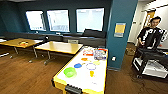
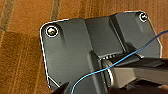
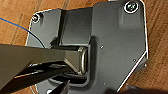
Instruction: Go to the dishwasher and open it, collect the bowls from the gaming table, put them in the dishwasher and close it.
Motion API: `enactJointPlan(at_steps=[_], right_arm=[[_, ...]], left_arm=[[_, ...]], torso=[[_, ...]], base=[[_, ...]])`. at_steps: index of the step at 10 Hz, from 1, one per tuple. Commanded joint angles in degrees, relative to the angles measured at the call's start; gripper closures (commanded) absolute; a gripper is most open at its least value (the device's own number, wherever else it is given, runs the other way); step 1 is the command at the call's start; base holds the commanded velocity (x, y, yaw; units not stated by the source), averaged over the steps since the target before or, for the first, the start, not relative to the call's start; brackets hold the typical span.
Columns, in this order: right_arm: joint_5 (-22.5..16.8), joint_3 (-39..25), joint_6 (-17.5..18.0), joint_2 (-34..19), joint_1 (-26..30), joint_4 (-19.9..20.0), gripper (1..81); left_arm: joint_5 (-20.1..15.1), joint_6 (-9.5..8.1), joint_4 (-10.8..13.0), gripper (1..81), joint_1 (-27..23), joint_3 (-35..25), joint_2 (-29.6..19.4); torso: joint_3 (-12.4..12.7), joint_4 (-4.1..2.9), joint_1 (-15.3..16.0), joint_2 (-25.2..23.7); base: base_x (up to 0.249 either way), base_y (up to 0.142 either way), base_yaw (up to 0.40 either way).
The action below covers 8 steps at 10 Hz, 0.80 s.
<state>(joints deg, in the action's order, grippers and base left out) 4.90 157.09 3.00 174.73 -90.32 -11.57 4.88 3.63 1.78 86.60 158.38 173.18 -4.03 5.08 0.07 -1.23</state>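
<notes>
The gaming table [image 1: 98,83], white-topped with yellow edges and printed coloured circles, stands just ahead and runs away from me. The large lime-green bowl [image 1: 70,72] sits on its near left part. Farther along lies a small orange shape [image 1: 84,59]; I cannot tell whether it is the small bowl or a print. The dishwasher is out of view. Of my left gripper [image 2: 65,88] just a dark tip shows above the wooden floor, but the long dark fingers of my right gripper [image 3: 64,87] show plainly. Neither holds anything that I can see.
Two wooden tables [image 1: 61,47] [image 1: 20,42] stand left of the gaming table, with open wooden floor in front of them. A teal pillar [image 1: 121,32] rises at its far right. A person [image 1: 150,32] stands behind a dark cart [image 1: 150,63] at the right. Colourful boxes [image 1: 100,53] lie at the table's far end.
</notes>
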Motion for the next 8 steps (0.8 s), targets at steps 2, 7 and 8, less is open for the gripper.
enactJointPlan(at_steps=[2, 7, 8], right_arm=[[-2.7, -0.1, -0.1, 0.0, 2.0, 0.1, 1.0], [-2.7, -0.1, 0.0, 0.1, 2.1, 0.0, 1.0], [-2.7, -0.1, -0.1, 0.1, 2.1, 0.0, 1.0]], left_arm=[[-2.8, 0.15, 0.3, 1.0, -2.6, 0.2, -0.1], [-2.8, 0.15, 0.2, 1.0, -2.6, 0.3, -0.2], [-2.8, 0.15, 0.2, 1.0, -2.6, 0.3, -0.3]], torso=[[0.0, 0.0, 0.0, 0.0], [0.0, 0.0, 0.0, 0.0], [0.0, 0.0, 0.0, 0.0]], base=[[0.087, 0.125, 0.0], [0.086, 0.118, 0.0], [0.086, 0.117, 0.0]])
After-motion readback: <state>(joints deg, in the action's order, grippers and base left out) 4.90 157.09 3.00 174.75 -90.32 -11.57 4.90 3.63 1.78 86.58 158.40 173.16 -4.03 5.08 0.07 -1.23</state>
